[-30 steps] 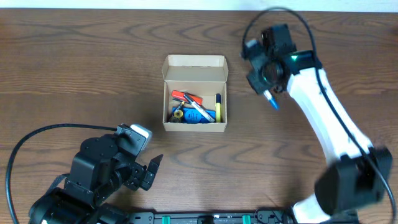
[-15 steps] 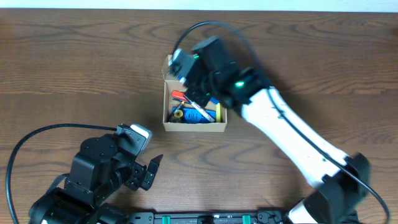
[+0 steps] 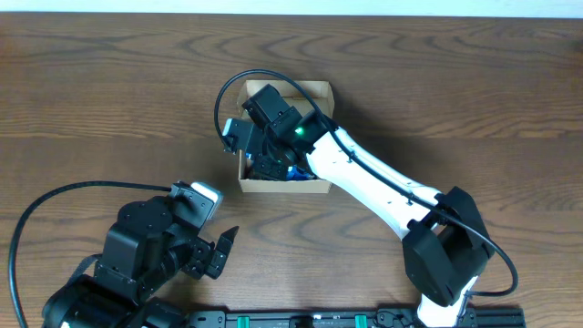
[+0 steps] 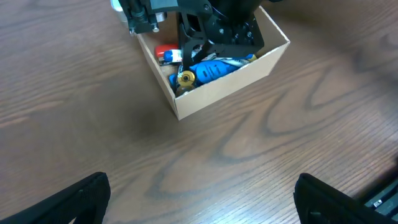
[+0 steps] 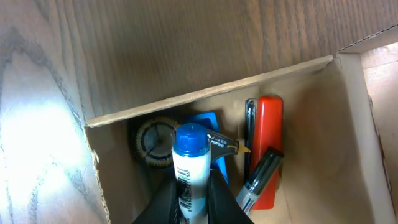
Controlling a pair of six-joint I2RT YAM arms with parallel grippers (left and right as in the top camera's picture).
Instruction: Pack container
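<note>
The container [image 3: 284,187] is a small tan cardboard box, open, with its flap lid [image 3: 312,90] standing at the far side. It also shows in the left wrist view [image 4: 231,89]. My right gripper [image 3: 271,164] reaches down into its left part and is shut on a white marker with a blue cap [image 5: 188,163]. In the right wrist view the fingers [image 5: 190,198] clamp the marker just inside the box wall [image 5: 205,98]. My left gripper [image 3: 221,251] is open and empty near the front edge, well short of the box; its fingers [image 4: 199,205] frame bare wood.
Inside the box lie a red item [image 5: 269,134], a blue item [image 4: 211,67], a dark round roll with a yellow centre [image 5: 151,142] and a grey-capped pen [image 5: 260,179]. The right arm [image 3: 383,196] stretches across the table's right half. The table's far edge runs along the top.
My right arm has swung from the right of the box to over it and brought the blue-capped marker down into the box. The left arm has not moved.
</note>
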